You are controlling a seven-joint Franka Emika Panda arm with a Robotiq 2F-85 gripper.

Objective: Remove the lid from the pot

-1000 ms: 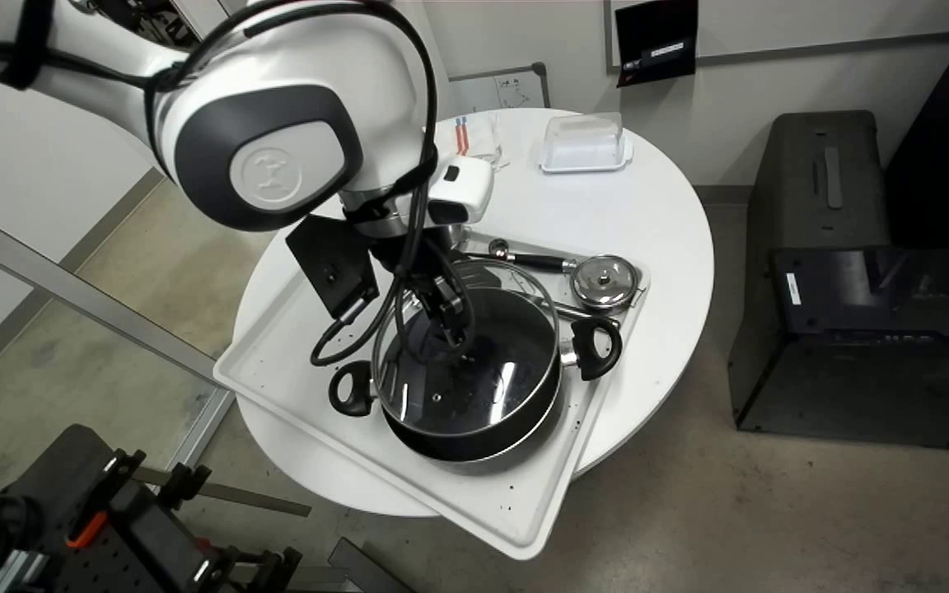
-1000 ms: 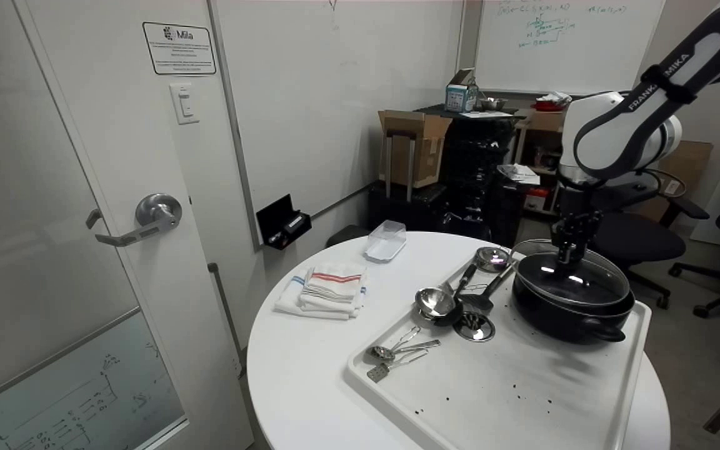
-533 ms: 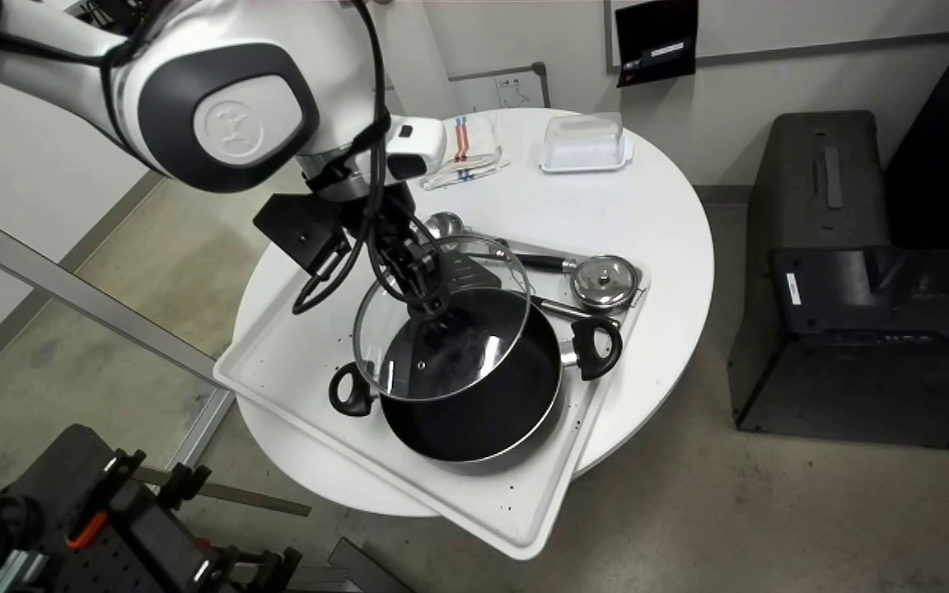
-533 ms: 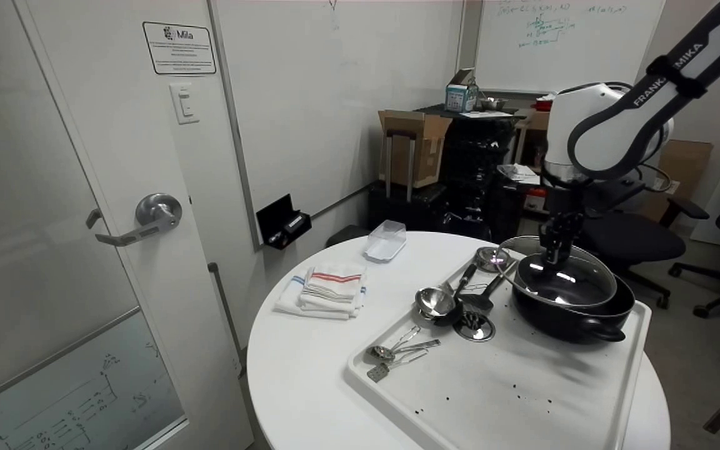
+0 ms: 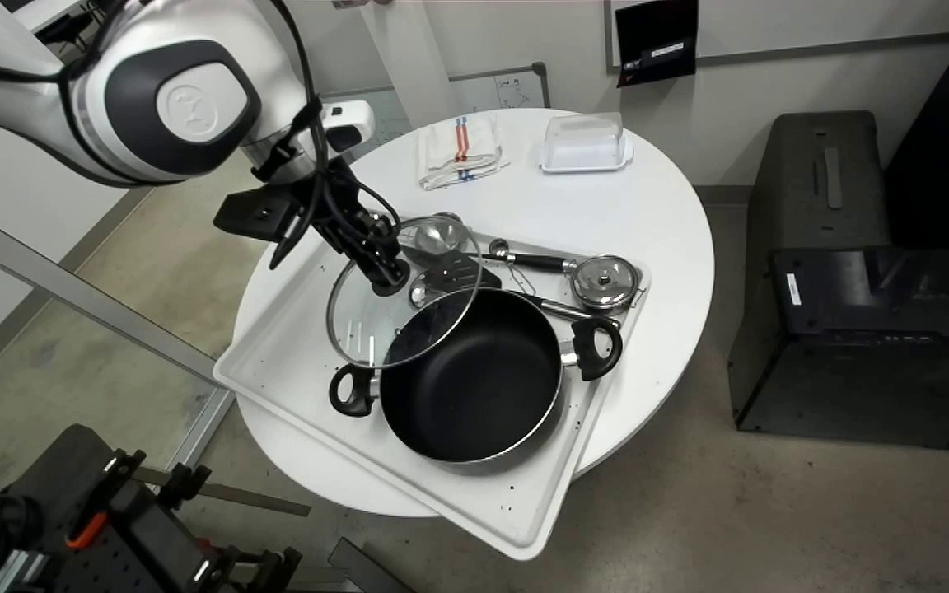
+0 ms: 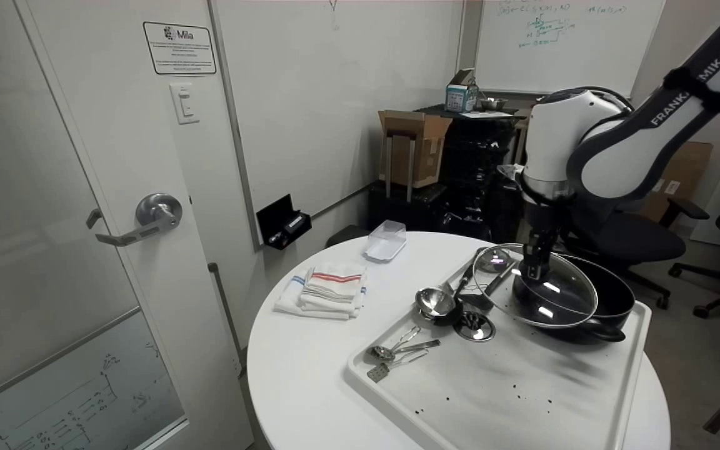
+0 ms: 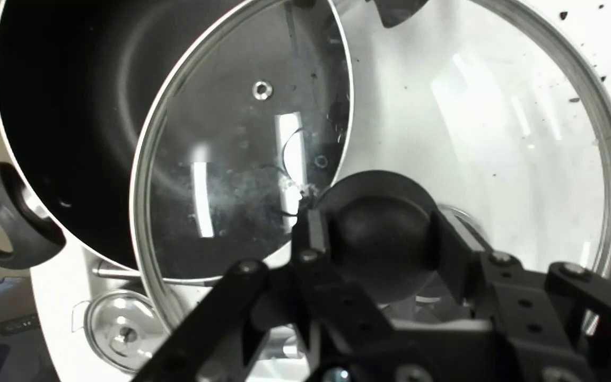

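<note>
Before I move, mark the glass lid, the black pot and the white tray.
Glass lid (image 7: 390, 132): in the wrist view, on the clear glass near its middle.
Black pot (image 5: 487, 383): in an exterior view, on its inside bottom.
White tray (image 6: 485, 375): in an exterior view, on its flat floor.

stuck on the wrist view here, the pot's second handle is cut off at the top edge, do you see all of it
Observer: Yes, that handle shows whole in an exterior view.
Operator: ok, if i carry the lid off the tray, what's on the table
Observer: Folded towels with red and blue stripes, for one.
Operator: and the tray, is it fully on the table
Observer: No: in an exterior view, at least one corner of it juts past the table's edge.
</note>
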